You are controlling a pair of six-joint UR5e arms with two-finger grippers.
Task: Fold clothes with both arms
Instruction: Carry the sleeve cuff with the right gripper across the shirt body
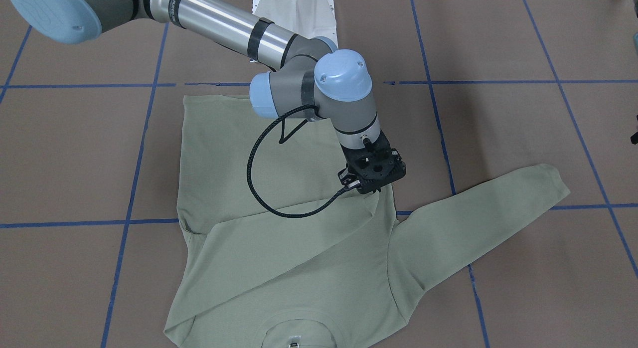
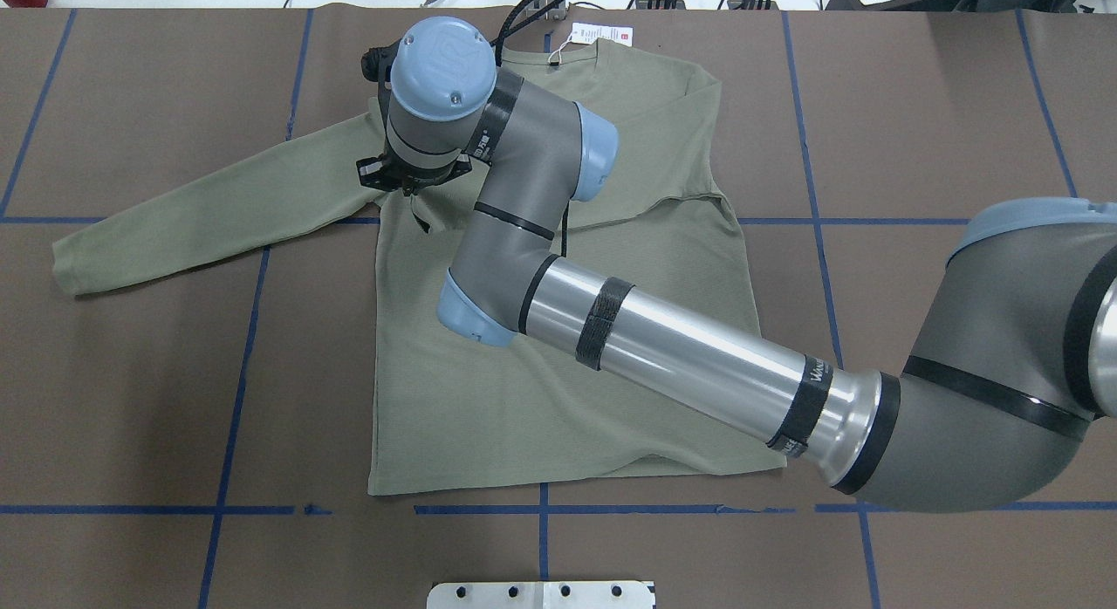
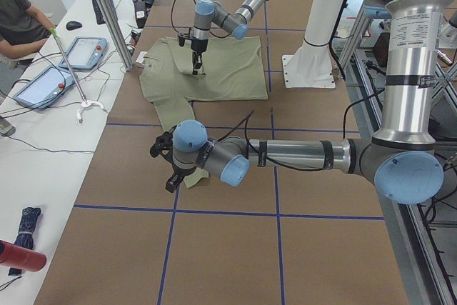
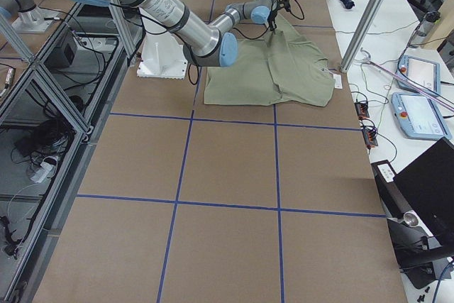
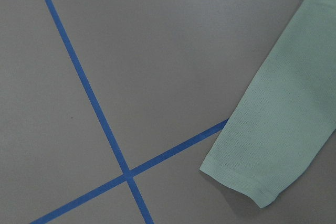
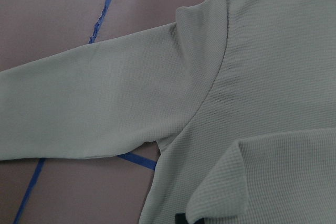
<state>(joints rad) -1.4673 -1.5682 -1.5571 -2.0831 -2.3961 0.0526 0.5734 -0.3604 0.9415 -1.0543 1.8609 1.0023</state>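
Observation:
The pale green long-sleeved shirt [image 2: 558,365] lies flat on the brown table, its neck and white hang tag [image 2: 598,35] at the far edge. One sleeve is folded across the body [image 1: 279,238]; the other sleeve [image 2: 201,208] stretches out sideways. My right arm reaches across, and its gripper [image 1: 371,188] stands at the armpit of the outstretched sleeve, shut on the folded sleeve's cuff [image 6: 283,177], which tents up to it. My left gripper [image 3: 168,169] hovers by the outstretched sleeve's cuff [image 5: 252,182]; I cannot tell whether it is open or shut.
Blue tape lines [image 2: 236,373] grid the brown table. The white pedestal base [image 2: 541,594] sits at the robot's edge. A side table with tablets [image 3: 43,83] and a seated person [image 3: 18,19] runs along the far side.

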